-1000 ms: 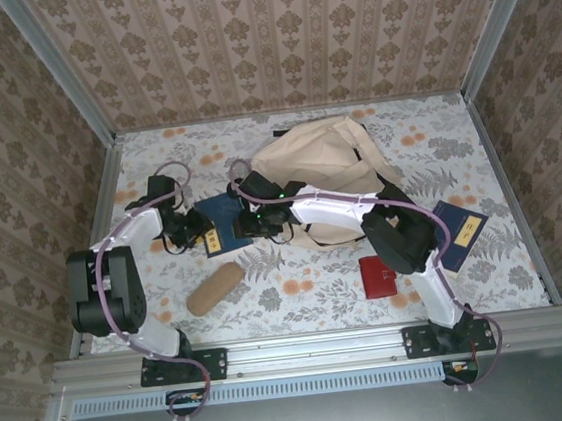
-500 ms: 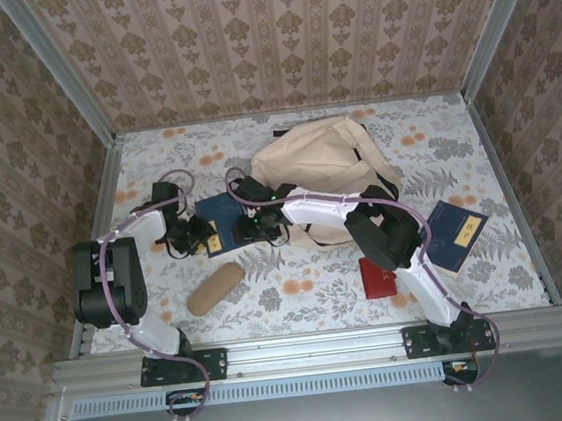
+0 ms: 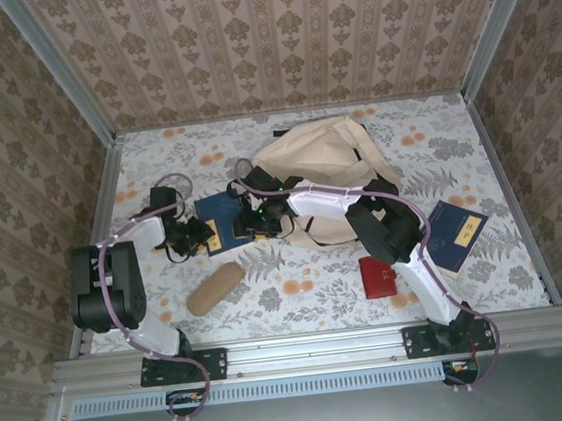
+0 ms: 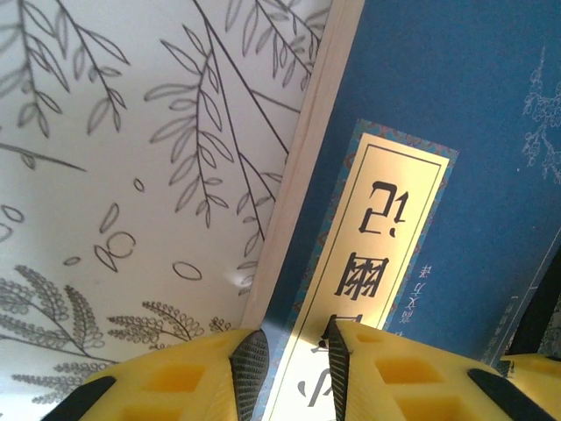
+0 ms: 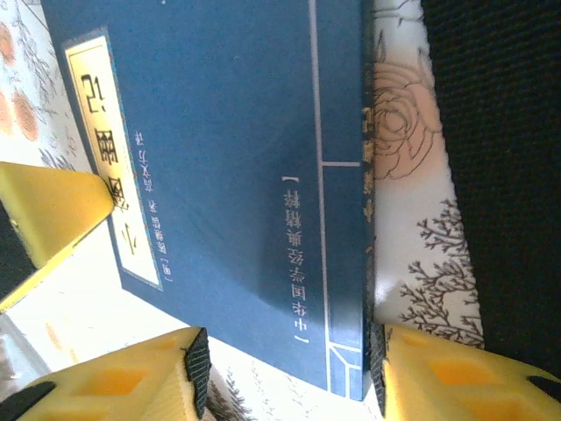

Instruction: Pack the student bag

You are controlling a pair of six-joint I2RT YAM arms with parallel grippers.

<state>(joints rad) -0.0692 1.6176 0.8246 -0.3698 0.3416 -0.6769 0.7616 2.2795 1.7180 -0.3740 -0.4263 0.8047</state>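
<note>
The blue book (image 4: 421,132) has a matt paper cover, a little grainy. Its gold label (image 4: 377,263) is smooth and shines, and the page edge is pale paper. The left claw (image 4: 289,368) and the right claw (image 5: 289,368) have fingers of yellow moulded plastic with dark, finely textured pads. The worktop (image 4: 131,175) carries a smooth printed sheet with a light gloss. The student bag (image 3: 321,161) is matt beige cloth, creased. The front rail (image 3: 316,348) is dull grey metal.
</note>
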